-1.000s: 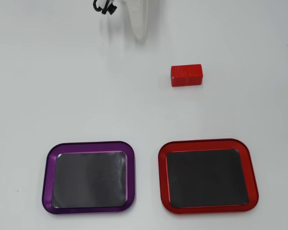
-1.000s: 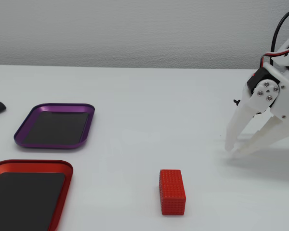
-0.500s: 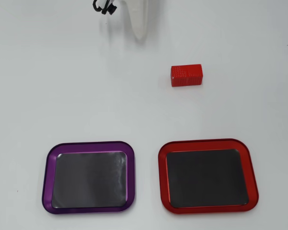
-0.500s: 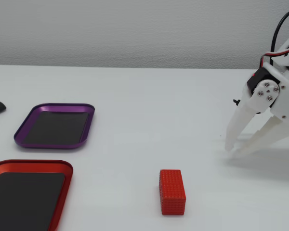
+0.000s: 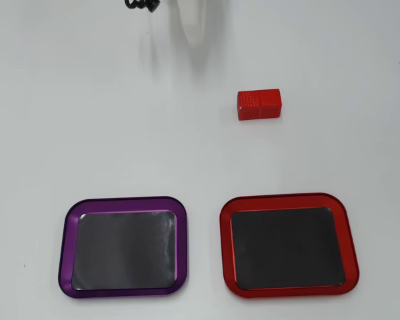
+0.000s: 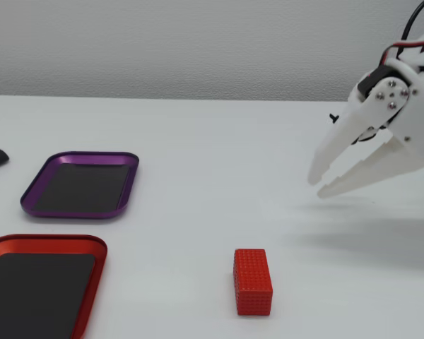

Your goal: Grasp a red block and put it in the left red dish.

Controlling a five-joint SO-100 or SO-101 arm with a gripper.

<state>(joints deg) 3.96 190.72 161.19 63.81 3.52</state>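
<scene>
In the fixed view the gripper (image 6: 320, 185) hangs above the table at far right, its white fingers (image 6: 339, 145) slightly parted and holding nothing; the arm is cut off by the right edge. The block (image 6: 253, 280) lies on bare table, well apart from the gripper. The red dish (image 6: 71, 244) is cut off at lower left, the purple dish (image 6: 85, 157) beyond it. In the overhead view only a blurred white part of the arm (image 5: 192, 20) enters at the top edge; the block (image 5: 259, 104) lies beyond the red dish (image 5: 288, 200).

No text, label, brand, number or sign can be read in either view.
</scene>
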